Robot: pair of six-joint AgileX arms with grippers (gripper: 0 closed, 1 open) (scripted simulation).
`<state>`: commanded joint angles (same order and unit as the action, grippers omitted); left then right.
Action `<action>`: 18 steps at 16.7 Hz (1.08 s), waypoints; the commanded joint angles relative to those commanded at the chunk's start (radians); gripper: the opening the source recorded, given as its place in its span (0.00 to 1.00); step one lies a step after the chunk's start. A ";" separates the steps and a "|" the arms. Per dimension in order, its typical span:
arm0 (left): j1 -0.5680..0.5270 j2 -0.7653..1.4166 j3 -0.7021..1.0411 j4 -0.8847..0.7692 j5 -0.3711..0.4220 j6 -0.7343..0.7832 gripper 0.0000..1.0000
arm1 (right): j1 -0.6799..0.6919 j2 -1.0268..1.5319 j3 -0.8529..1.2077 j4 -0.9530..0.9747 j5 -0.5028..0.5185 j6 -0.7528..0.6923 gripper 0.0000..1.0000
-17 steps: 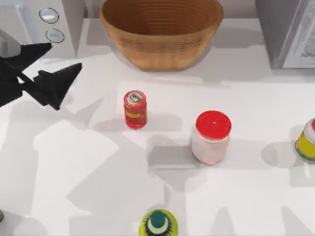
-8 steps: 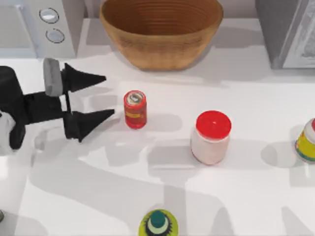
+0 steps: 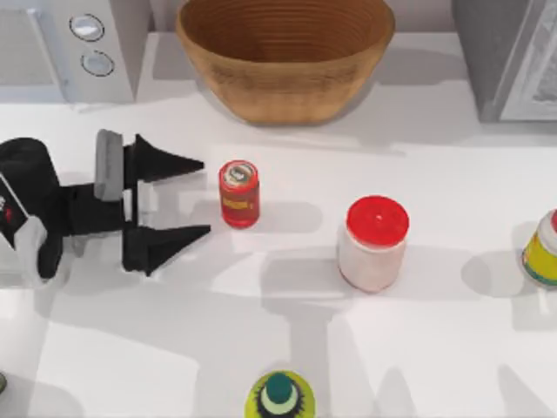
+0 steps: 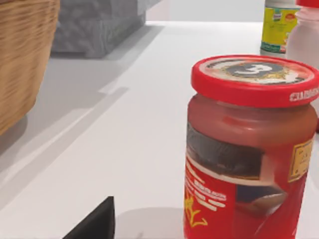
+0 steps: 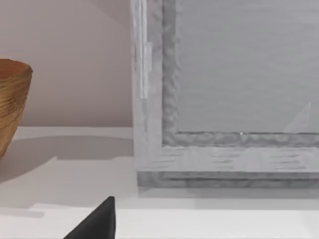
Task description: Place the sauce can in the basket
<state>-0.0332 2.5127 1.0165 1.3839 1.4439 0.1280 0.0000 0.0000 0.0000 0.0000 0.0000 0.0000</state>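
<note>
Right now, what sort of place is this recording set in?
Probably a simulated kitchen counter: a white table with a microwave-like appliance at its back left, a wicker basket, and groceries such as the sauce can and a red-lidded jar. The left gripper is open beside the can.

Sauce can (image 4: pixel 249 154) upright, close up; basket (image 4: pixel 22 59) nearby.

White table (image 3: pixel 452 348) under sauce can (image 3: pixel 238 193), basket (image 3: pixel 285 54)
</note>
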 joint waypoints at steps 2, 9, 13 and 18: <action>0.006 -0.002 -0.004 -0.003 -0.002 -0.001 1.00 | 0.000 0.000 0.000 0.000 0.000 0.000 1.00; -0.122 0.025 0.057 0.016 -0.122 -0.047 1.00 | 0.000 0.000 0.000 0.000 0.000 0.000 1.00; -0.175 0.038 0.080 0.022 -0.174 -0.064 1.00 | 0.000 0.000 0.000 0.000 0.000 0.000 1.00; -0.175 0.038 0.080 0.022 -0.174 -0.064 0.85 | 0.000 0.000 0.000 0.000 0.000 0.000 1.00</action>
<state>-0.2077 2.5510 1.0970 1.4054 1.2702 0.0644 0.0000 0.0000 0.0000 0.0000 0.0000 0.0000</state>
